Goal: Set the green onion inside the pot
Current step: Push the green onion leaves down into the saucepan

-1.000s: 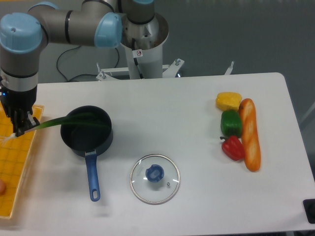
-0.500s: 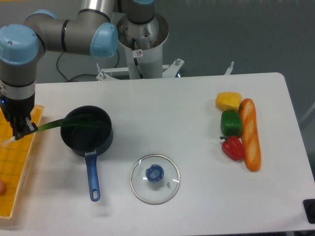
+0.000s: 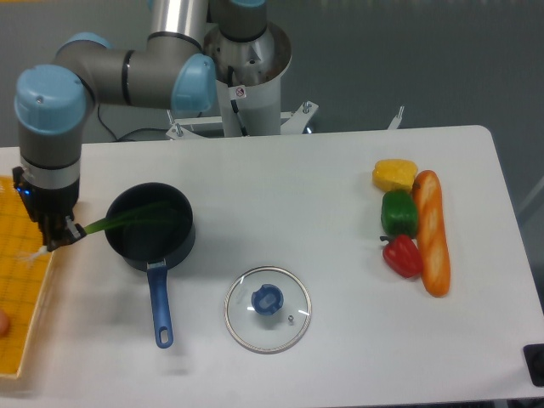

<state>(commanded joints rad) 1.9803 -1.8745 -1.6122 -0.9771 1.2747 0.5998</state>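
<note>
The pot (image 3: 150, 224) is a small black saucepan with a long blue handle, standing left of the table's centre. My gripper (image 3: 63, 233) hangs just left of the pot, shut on the green onion (image 3: 127, 218) near its pale root end. The onion's thin green leaves reach rightward over the pot's rim and lie across its dark inside. The whitish root tip (image 3: 36, 253) sticks out to the left of the fingers, over the edge of the orange tray.
An orange tray (image 3: 21, 297) runs along the left edge. A glass lid with a blue knob (image 3: 267, 308) lies in front of the pot. At the right sit a yellow pepper (image 3: 394, 174), green pepper (image 3: 398, 212), red pepper (image 3: 403, 255) and a baguette (image 3: 432, 242).
My gripper has carried the onion a little way down, just left of the pot. More of the leaves now lies over the pot's inside.
</note>
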